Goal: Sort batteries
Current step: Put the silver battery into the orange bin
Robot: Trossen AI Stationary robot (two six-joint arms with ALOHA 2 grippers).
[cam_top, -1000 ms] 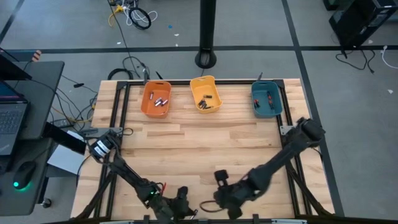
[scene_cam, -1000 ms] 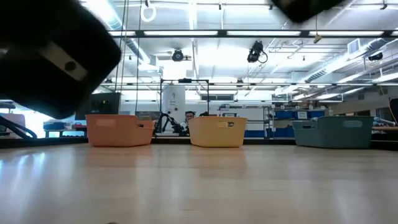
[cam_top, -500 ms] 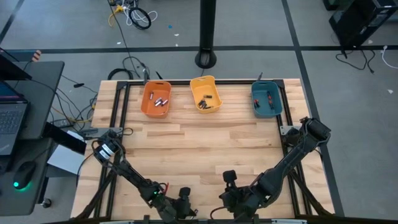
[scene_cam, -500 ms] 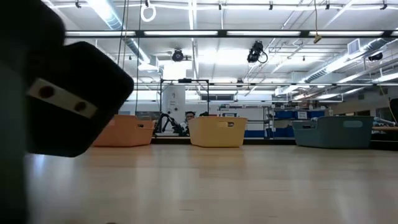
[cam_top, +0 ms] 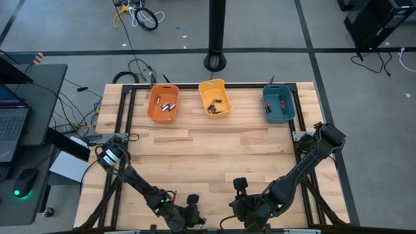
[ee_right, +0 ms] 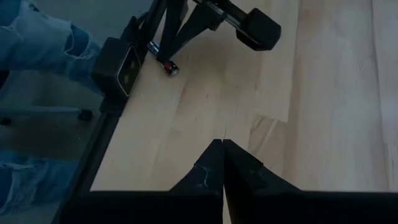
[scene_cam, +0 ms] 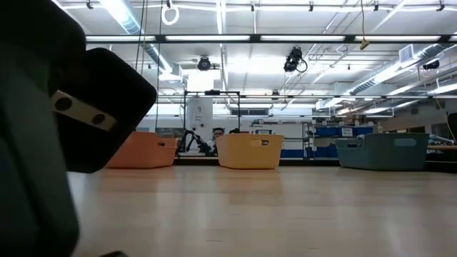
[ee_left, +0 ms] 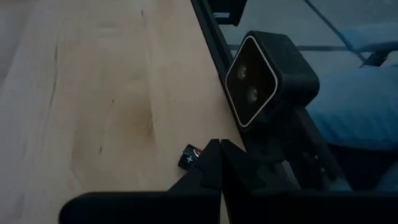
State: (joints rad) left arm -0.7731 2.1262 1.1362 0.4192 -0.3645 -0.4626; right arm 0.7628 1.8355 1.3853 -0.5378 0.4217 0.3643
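Wooden table (cam_top: pixel 214 153) carries three bins at 12 o'clock; one battery (ee_left: pixel 188 155) marked "+" lies at 6, touching the closed left gripper (ee_left: pixel 220 163); right gripper (ee_right: pixel 222 163) closed, empty.

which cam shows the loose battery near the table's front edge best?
Left wrist view: the battery lies close, its plus mark readable, just beyond the left gripper. Right wrist view shows it small and far. High view shows it tiny; low view doesn't show it.
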